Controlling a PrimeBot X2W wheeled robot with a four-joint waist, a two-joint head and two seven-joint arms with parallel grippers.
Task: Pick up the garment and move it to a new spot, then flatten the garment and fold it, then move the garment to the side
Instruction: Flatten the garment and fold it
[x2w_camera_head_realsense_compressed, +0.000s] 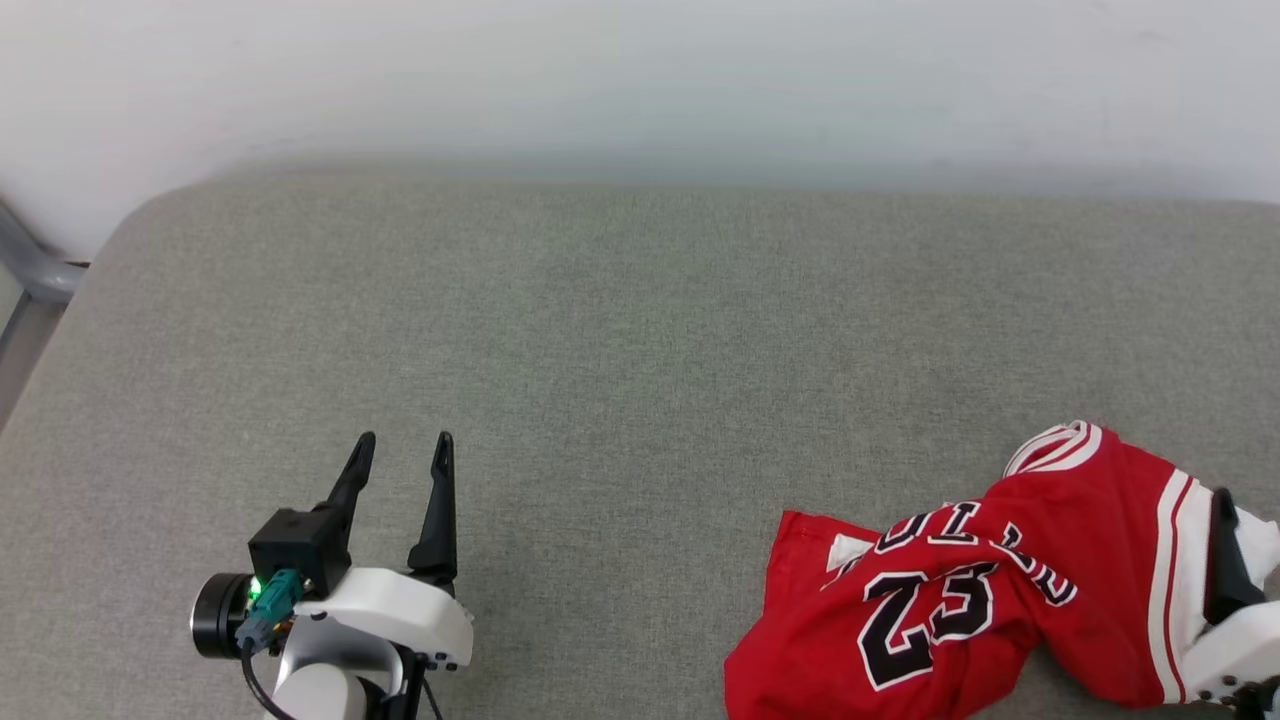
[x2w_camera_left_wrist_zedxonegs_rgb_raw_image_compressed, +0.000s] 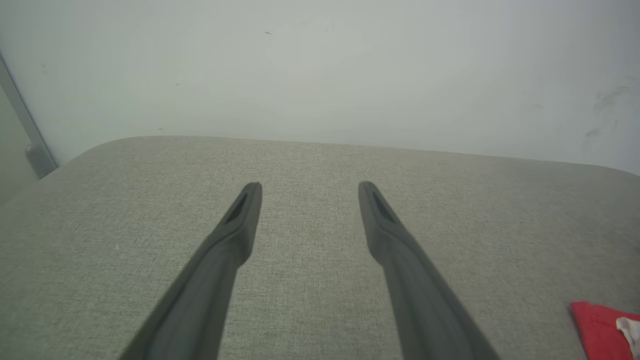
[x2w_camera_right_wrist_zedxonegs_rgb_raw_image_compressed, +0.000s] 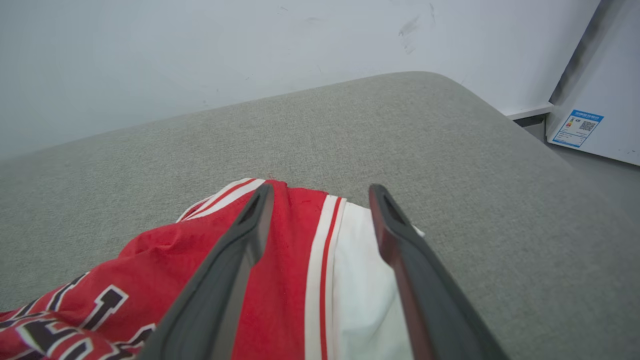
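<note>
Head view: garment (x2w_camera_head_realsense_compressed: 960, 590) crumpled at lower right; right gripper (x2w_camera_right_wrist_zedxonegs_rgb_raw_image_compressed: 321, 190) spread over its white sleeve; left gripper (x2w_camera_head_realsense_compressed: 405, 438) spread at lower left; risk: shallow pinch catches one layer, dragging it bunched.

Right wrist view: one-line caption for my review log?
Open right gripper, fingers either side of the striped trim on the crumpled red jersey, lying on a grey fabric surface.

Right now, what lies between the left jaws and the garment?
Nothing: bare grey cushion stretches from the left jaws to the garment, shown in the head view.
</note>
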